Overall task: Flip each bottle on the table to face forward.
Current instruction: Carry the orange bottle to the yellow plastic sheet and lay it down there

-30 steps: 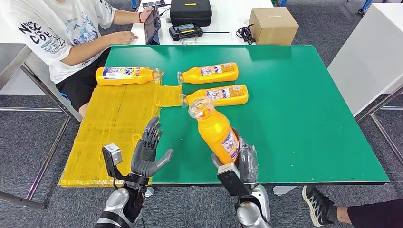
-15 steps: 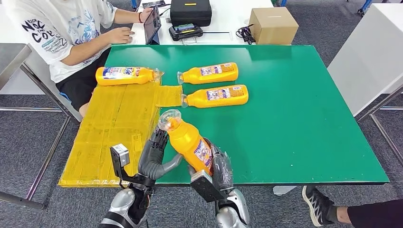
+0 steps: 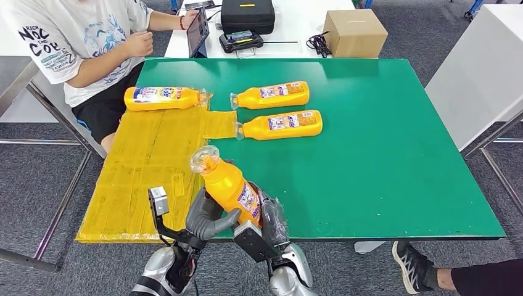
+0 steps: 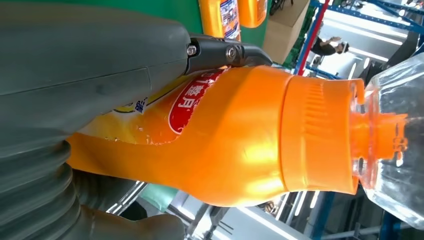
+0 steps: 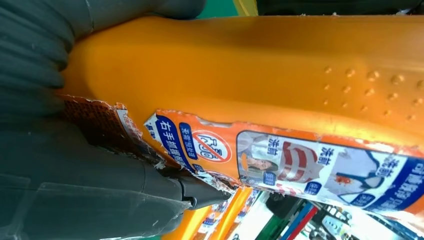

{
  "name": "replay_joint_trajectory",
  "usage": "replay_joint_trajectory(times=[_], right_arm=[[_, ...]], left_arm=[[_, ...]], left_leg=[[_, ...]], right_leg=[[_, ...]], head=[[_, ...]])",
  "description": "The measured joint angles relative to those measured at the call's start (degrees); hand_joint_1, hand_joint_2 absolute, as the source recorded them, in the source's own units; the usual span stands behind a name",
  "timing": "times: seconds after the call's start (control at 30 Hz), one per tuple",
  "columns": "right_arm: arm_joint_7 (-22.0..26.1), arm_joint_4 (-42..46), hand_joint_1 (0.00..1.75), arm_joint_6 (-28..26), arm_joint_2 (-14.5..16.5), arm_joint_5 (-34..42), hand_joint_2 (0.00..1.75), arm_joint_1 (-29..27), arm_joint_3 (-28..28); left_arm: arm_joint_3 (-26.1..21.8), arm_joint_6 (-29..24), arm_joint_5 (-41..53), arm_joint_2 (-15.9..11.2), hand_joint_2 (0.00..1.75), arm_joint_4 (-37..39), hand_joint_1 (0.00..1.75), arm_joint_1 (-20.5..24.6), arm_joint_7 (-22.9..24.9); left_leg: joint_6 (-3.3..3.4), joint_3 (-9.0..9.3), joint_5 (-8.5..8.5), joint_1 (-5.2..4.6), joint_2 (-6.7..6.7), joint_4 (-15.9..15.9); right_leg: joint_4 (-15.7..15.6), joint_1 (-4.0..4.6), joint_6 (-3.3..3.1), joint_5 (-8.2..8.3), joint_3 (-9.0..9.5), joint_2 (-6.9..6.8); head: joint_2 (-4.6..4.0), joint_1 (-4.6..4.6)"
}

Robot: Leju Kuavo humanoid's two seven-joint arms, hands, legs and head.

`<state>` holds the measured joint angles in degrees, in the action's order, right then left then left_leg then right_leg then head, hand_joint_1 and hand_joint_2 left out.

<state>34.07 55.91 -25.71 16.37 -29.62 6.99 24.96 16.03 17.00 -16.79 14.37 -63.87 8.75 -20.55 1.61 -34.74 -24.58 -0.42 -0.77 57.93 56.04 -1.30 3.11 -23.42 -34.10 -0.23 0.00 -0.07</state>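
An orange bottle [image 3: 228, 185] with a clear cap is tilted in the air over the near edge of the green table [image 3: 382, 154], cap pointing up and to the left. My right hand [image 3: 274, 219] grips its lower body from the right. My left hand [image 3: 206, 216] is open against it from the left, thumb across the front. The left wrist view has the bottle [image 4: 240, 135] lying against my left hand [image 4: 75, 75]. Its torn back label [image 5: 300, 165] faces the right wrist camera, beside my right hand [image 5: 75, 165]. Three more bottles lie flat: one [image 3: 161, 98] on the yellow mat, two [image 3: 271, 95] [image 3: 280, 124] mid-table.
The yellow mat [image 3: 148, 166] covers the table's left side. A person [image 3: 80, 43] sits at the far left corner by a tablet [image 3: 197, 31]. A black case [image 3: 247, 15] and a cardboard box [image 3: 354, 32] stand on the white table behind.
My right hand has carried the bottle left and nearer to me. My left hand, still open, has moved up against the bottle. The person's hand has lifted off the table.
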Motion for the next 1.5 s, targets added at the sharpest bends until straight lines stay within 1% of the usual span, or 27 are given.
replay_joint_trajectory(times=[0.43, 0.6, 0.87, 0.9, 1.0, 1.03, 1.33, 1.5], right_arm=[[-0.2, -3.2, 1.75, 1.9, 0.6, -0.7, 1.75, 1.3, 1.4], [-0.4, -5.3, 1.75, 4.2, 1.0, -1.7, 1.75, 2.4, 3.3], [-0.5, -10.0, 1.75, 8.2, 0.8, -2.2, 1.75, 5.3, 6.5], [-0.5, -10.4, 1.75, 8.7, 0.8, -2.2, 1.75, 5.7, 6.8], [-0.7, -11.6, 1.75, 9.5, 0.6, -2.2, 1.75, 6.7, 7.6], [-0.8, -12.0, 1.75, 9.6, 0.5, -2.2, 1.75, 7.0, 7.8], [-1.1, -13.1, 1.75, 9.6, 0.4, -2.3, 1.75, 7.9, 8.5], [-1.1, -13.9, 1.75, 9.6, 0.4, -2.7, 1.75, 8.5, 8.6]], left_arm=[[0.9, -0.1, 1.7, -1.0, 1.75, 1.1, 0.00, 0.1, 0.0], [0.8, -1.9, 3.4, -1.1, 1.75, 1.6, 0.00, 0.1, -0.8], [0.0, -2.8, 4.4, -2.0, 1.75, 3.5, 0.00, 0.7, -1.4], [-0.1, -3.0, 4.4, -2.0, 1.75, 3.6, 0.10, 0.8, -1.7], [-0.5, -3.6, 4.2, -2.0, 1.75, 3.8, 1.40, 0.8, -2.4], [-0.7, -3.8, 4.1, -2.0, 1.75, 3.8, 1.75, 0.8, -2.6], [-1.7, -3.6, 2.9, -2.0, 1.75, 3.8, 1.75, 0.7, -2.7], [-2.8, -1.5, 0.1, -2.0, 1.75, 3.8, 1.75, 0.7, -1.7]], left_leg=[[0.00, 0.00, 0.00, 0.00, 0.00, 0.0], [0.00, 0.01, 0.00, 0.01, 0.02, 0.0], [-0.01, 0.03, 0.01, 0.01, 0.10, 0.0], [-0.01, 0.03, 0.01, 0.00, 0.12, 0.0], [0.00, 0.03, 0.01, 0.00, 0.15, 0.0], [0.00, 0.04, 0.01, 0.00, 0.15, 0.0], [-0.01, 0.03, 0.01, 0.00, 0.19, 0.0], [-0.01, 0.04, 0.01, 0.00, 0.21, 0.0]], right_leg=[[0.0, 0.00, 0.00, 0.00, 0.00, 0.00], [0.0, 0.01, 0.00, 0.00, -0.02, 0.01], [0.0, 0.00, 0.00, 0.01, -0.03, 0.04], [0.0, 0.00, 0.00, 0.01, -0.04, 0.05], [0.0, 0.00, 0.00, 0.01, -0.05, 0.07], [0.0, 0.00, 0.00, 0.01, -0.06, 0.07], [0.0, 0.00, -0.01, 0.01, -0.08, 0.12], [0.0, 0.00, -0.01, 0.01, -0.08, 0.15]], head=[[0.00, 0.00], [0.00, -0.01], [0.00, -0.01], [0.00, -0.01], [0.00, 0.00], [0.00, 0.01], [0.00, -0.01], [0.00, -0.01]])
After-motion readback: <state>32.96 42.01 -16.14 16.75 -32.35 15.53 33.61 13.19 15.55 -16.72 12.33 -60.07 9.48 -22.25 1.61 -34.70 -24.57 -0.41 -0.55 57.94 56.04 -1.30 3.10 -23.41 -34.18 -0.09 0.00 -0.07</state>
